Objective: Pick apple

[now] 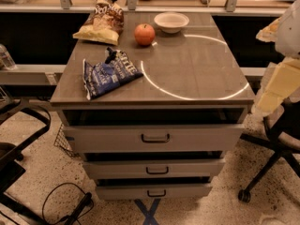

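Note:
A small round red-orange apple (144,34) sits upright on the grey cabinet top (187,74), towards the back and just left of a white bowl (171,21). My arm shows as white and pale yellow links at the right edge of the camera view. My gripper (268,31) is at the upper right, off the cabinet's right side and well to the right of the apple. Nothing is seen in it.
A blue chip bag (108,74) lies front left on the top. A yellow-brown snack bag (101,25) lies back left. The cabinet has three drawers (154,137) below. Office chairs stand at the left (18,139) and the right (276,149). A cable lies on the floor.

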You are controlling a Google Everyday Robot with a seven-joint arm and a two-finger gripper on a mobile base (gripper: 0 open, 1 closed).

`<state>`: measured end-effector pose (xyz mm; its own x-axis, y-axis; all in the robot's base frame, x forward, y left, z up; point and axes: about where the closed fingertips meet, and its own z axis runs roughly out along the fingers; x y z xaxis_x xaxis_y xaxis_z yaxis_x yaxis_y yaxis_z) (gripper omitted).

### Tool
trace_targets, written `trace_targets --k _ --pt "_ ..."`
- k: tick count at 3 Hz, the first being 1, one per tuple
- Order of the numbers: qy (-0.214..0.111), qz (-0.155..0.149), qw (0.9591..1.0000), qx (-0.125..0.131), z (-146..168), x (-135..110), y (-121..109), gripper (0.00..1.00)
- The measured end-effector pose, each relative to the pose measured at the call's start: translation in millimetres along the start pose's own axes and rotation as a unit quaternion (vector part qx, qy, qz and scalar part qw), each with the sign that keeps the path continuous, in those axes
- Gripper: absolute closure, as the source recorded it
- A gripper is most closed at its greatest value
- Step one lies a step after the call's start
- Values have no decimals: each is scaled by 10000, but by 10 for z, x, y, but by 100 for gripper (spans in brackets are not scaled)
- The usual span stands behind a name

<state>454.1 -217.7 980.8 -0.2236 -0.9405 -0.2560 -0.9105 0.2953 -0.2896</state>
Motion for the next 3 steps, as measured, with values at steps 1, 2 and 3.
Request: trace_targets --k 1,2,3 --pt "-679 225 9965 438 190 -83 -311 0" --pt "-1604 484 9849 435 606 -62 -314 0" --pt "-2806 443 9549 861 732 -345 -638 0"
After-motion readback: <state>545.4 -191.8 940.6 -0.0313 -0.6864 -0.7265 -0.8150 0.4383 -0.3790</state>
